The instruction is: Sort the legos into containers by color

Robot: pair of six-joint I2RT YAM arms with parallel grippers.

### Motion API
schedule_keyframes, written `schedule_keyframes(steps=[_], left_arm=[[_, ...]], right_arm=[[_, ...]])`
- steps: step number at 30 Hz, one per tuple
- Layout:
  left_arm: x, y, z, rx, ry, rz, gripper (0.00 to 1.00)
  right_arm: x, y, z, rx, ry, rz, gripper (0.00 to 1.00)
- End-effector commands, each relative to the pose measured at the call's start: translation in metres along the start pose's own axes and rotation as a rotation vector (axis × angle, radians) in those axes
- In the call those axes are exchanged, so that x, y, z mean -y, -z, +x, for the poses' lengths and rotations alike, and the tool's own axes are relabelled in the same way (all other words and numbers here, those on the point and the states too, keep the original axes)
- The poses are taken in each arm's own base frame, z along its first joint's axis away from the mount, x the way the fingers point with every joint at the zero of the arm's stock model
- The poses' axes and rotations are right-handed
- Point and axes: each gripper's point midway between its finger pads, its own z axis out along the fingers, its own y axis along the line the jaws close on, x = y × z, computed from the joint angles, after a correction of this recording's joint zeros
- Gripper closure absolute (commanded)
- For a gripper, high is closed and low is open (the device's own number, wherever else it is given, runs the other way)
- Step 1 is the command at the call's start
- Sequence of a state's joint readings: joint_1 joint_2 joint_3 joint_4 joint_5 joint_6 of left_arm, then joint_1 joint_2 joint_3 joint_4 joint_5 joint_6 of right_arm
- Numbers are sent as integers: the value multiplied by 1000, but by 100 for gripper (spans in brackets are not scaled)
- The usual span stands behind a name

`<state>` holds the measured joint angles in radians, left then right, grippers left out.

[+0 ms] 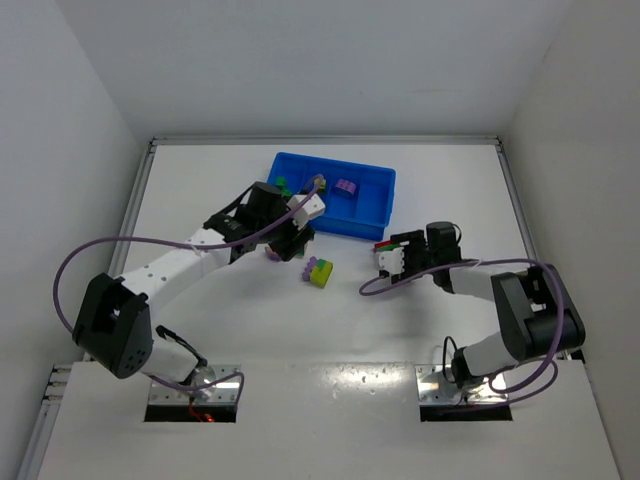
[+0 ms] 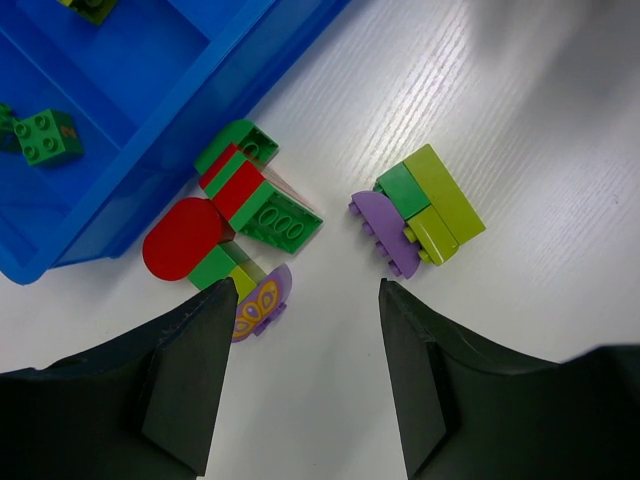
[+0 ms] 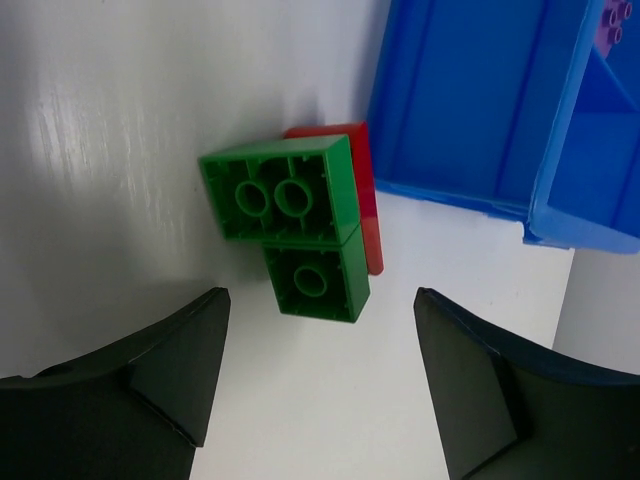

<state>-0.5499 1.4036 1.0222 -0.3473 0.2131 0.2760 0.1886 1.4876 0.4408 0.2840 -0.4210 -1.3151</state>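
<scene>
The blue tray (image 1: 372, 180) sits at the table's far middle, with a purple brick (image 1: 346, 187) and a green brick (image 1: 283, 184) inside. My left gripper (image 2: 305, 295) is open and empty above the table, just short of two clusters: a red, green and purple cluster (image 2: 240, 215) against the tray wall (image 2: 150, 165) and a yellow-green, green and purple cluster (image 2: 420, 208), also in the top view (image 1: 319, 271). My right gripper (image 3: 322, 300) is open and empty, just short of a green and red cluster (image 3: 295, 215) lying studs down beside the tray corner (image 3: 560, 215).
A green brick (image 2: 40, 135) lies in a tray compartment in the left wrist view. White walls enclose the table on three sides. The arms' purple cables loop over the near table.
</scene>
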Motion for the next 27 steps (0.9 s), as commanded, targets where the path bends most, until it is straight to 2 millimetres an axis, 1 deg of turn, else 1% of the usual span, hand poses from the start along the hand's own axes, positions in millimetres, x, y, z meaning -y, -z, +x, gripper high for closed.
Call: schedule_keyframes(steps=[1,2,3,4,6,7,8,9,12,14,15,18,20,22,23,24,25,26,27], left_arm=[[-6,-1,-10,38,3,-13,35],[-6,-1,-10,38,3,-13,35],[-9,0,-9,37,9,-20,35],[-9,0,-9,37,9,-20,35],[-10,-3,-9,37,9,-20,35],[-8,-3,-9,40,8,-11,35],[-12,-2,-8,39,14,-18,35],[-12,-2,-8,39,14,-18,35],[-11,-5,-6,31,26,-15,35],[-11,-5,-6,31,26,-15,35],[-11,-5,-6,31,26,-15,35],[-12,-5,-8,39,23,-18,35],[-10,-5,-8,42,23,-9,35],[-10,-5,-8,42,32,-9,35],[-8,-5,-9,46,32,0,35],[-8,-5,-9,46,41,0,35],[-6,-3,-12,58,39,8,35],[-5,-2,-10,57,50,9,35],[-3,-2,-10,60,50,18,35]], right_arm=[[22,-7,-15,64,52,40,26],[23,-9,-14,64,50,38,26],[19,-12,-16,69,51,25,26],[25,-12,-17,70,56,34,27],[25,-14,-15,61,56,35,27],[23,-16,-17,68,61,32,28],[24,-16,-17,68,70,32,28],[20,-18,-16,66,66,23,30],[23,-18,-16,68,70,32,33],[20,-19,-15,67,66,24,38],[20,-19,-15,67,66,24,43],[23,-19,-15,67,79,32,50],[16,-17,-16,67,75,24,57],[19,-12,-18,69,84,42,63],[15,-9,-19,68,83,39,65],[19,-7,-20,70,89,51,66],[13,-5,-21,68,82,38,69],[16,1,-24,70,89,53,73],[18,5,-26,70,82,57,76]])
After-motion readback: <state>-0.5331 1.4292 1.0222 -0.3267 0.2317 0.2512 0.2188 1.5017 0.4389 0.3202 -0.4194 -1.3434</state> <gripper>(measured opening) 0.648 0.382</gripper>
